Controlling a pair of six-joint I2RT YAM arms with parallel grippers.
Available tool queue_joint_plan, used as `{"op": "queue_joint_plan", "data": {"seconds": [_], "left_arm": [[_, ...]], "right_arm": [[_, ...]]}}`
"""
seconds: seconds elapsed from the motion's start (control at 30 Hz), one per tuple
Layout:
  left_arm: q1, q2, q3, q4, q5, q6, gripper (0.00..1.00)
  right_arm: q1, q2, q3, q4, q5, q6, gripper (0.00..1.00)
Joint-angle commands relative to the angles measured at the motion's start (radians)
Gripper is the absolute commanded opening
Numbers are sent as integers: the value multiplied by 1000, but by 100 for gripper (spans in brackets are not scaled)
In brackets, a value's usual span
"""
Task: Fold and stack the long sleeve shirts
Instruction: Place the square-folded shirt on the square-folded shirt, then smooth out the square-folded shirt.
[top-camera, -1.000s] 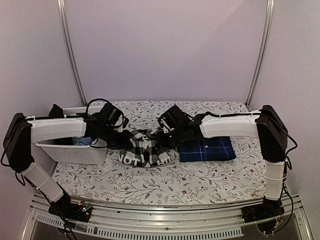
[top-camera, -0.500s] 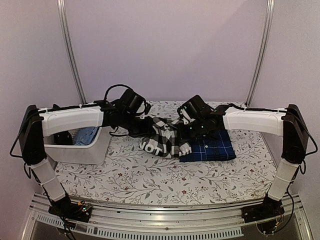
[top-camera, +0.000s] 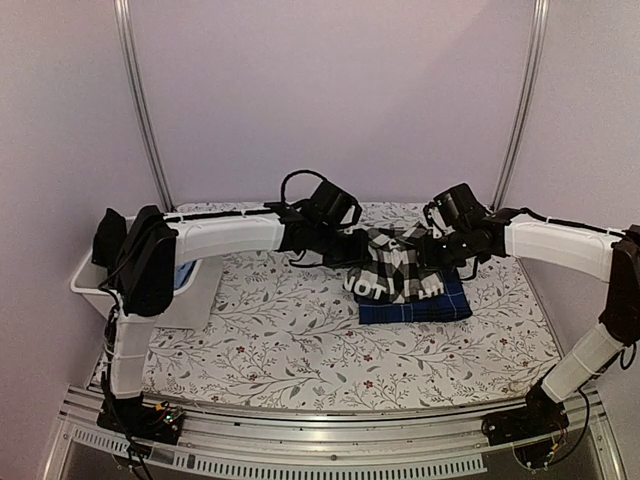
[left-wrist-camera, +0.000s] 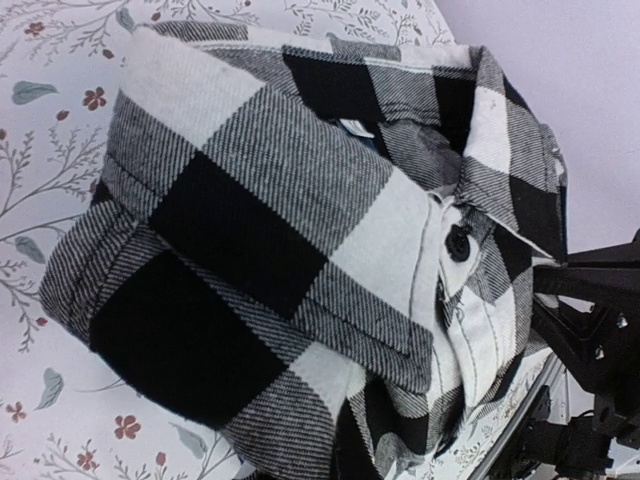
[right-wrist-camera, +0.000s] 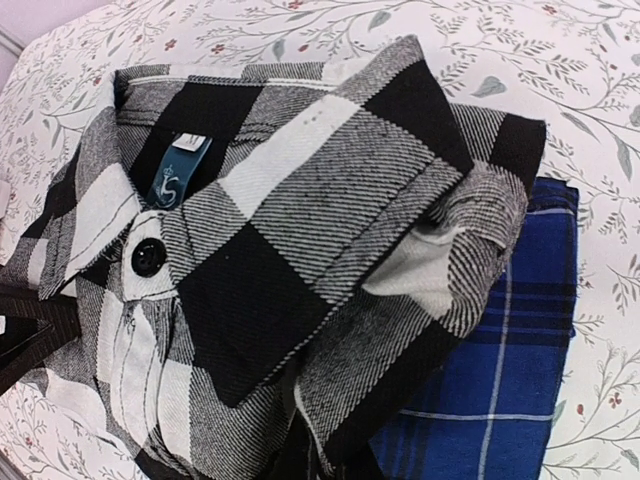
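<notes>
The folded black-and-white check shirt (top-camera: 393, 276) hangs between my two grippers, partly over the folded navy plaid shirt (top-camera: 425, 305), which lies flat on the table right of centre. My left gripper (top-camera: 352, 250) holds the check shirt's left edge and my right gripper (top-camera: 441, 252) its right edge. Both are shut on the cloth. In the left wrist view the check shirt (left-wrist-camera: 300, 240) fills most of the frame, and black gripper fingers show at the right edge. In the right wrist view its collar and button face up (right-wrist-camera: 260, 250), with the navy shirt (right-wrist-camera: 520, 380) under its right end. I cannot tell whether the two shirts touch.
A white bin (top-camera: 190, 300) with blue cloth inside (top-camera: 185, 275) stands at the table's left edge. The floral tablecloth (top-camera: 290, 350) covers the table. Metal frame posts (top-camera: 140, 100) rise at the back corners.
Both arms have carried the check shirt to the right and farther back, from the middle of the table to over the navy shirt. The navy shirt has not moved.
</notes>
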Motion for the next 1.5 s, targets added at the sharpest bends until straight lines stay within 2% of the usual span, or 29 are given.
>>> {"op": "queue_joint_plan", "data": {"seconds": [0.0, 0.2, 0.57, 0.63, 0.7, 0.73, 0.83, 0.93, 1.03, 1.13, 1.3, 1.47], "left_arm": [[-23, 87, 125, 75, 21, -19, 0], [-37, 185, 229, 72, 46, -45, 0], [-61, 209, 199, 77, 56, -99, 0], [-63, 211, 183, 73, 48, -114, 0], [-60, 207, 167, 72, 39, -116, 0], [-57, 206, 164, 70, 37, -115, 3], [-45, 213, 164, 47, 39, -108, 22], [-42, 192, 145, 15, 11, -92, 31], [-37, 129, 61, 39, -23, -86, 31], [-26, 83, -3, 48, -37, -80, 30], [-17, 63, -52, 72, -20, -62, 27], [-13, 65, -54, 91, -5, -55, 28]], "right_arm": [[-58, -64, -50, 16, 30, -49, 0], [-143, -80, -101, 44, 2, -78, 0], [-191, -32, -117, 57, 4, -101, 2], [-197, -23, -118, 57, 4, -103, 9], [-199, -18, -123, 53, 8, -101, 21], [-201, -18, -125, 46, 19, -100, 27], [-210, -28, -117, 13, 65, -97, 42], [-213, -53, -80, -41, 113, -96, 52], [-211, -91, -36, -75, 104, -90, 52], [-203, -125, -10, -69, 30, -70, 51], [-184, -96, -14, -9, -26, -42, 48], [-219, 9, -49, 56, -84, -29, 32]]}}
